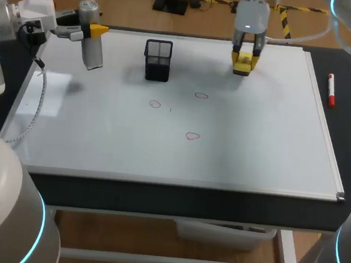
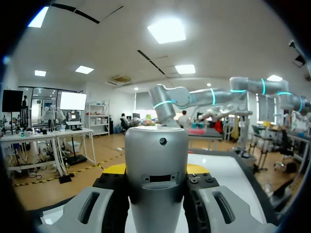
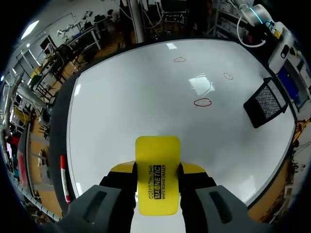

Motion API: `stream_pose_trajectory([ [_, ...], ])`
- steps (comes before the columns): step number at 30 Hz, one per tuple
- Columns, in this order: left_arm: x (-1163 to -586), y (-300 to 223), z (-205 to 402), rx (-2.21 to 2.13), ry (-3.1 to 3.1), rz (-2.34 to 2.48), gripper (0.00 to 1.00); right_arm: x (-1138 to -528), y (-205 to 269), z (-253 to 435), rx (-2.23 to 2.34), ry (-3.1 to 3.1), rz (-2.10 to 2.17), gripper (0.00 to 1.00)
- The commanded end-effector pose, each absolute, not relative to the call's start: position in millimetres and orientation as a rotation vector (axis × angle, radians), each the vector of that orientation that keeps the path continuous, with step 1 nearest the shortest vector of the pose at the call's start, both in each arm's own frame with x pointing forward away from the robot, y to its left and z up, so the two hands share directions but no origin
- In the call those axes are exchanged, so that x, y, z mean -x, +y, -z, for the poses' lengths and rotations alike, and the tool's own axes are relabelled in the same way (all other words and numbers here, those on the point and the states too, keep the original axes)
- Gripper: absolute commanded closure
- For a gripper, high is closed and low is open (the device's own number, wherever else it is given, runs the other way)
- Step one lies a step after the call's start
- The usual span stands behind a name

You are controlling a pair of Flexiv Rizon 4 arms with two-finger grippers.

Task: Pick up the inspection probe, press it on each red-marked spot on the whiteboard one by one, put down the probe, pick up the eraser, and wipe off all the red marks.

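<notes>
My left gripper (image 1: 93, 32) is shut on the silver cylindrical probe (image 1: 92, 47), held upright over the whiteboard's (image 1: 255, 146) far left corner. In the left wrist view the probe (image 2: 156, 165) fills the space between the fingers. At the board's far edge, right of centre, my right gripper (image 1: 244, 56) is shut on the yellow eraser (image 1: 242, 64). The right wrist view shows the eraser (image 3: 156, 174) clamped between the fingers. Three red marks (image 1: 155, 104) (image 1: 201, 96) (image 1: 192, 136) lie mid-board. From the right wrist they appear ahead of the eraser as red marks (image 3: 202, 102) (image 3: 228, 75) (image 3: 180, 59).
A black mesh holder (image 1: 158, 59) stands on the board between the two grippers, also visible in the right wrist view as the mesh holder (image 3: 269, 102). A red marker (image 1: 331, 90) lies on the dark strip beyond the board's right edge.
</notes>
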State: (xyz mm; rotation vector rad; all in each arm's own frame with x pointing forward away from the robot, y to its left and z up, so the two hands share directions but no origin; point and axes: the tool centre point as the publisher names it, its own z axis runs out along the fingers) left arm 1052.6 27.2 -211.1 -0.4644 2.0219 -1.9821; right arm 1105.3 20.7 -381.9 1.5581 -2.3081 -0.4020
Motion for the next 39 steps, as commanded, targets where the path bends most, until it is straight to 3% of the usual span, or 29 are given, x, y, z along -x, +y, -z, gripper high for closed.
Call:
stream_pose_trajectory([
  [1, -1052, 27, 211, 0.463, 2.021, 1.982, 1.00, -1062, 0, 361, -1.647, -2.494, 0.083, 1.00],
  [39, -1052, 27, 211, 0.463, 2.021, 1.982, 1.00, -1000, -35, 356, -1.293, -2.641, -0.174, 1.00],
])
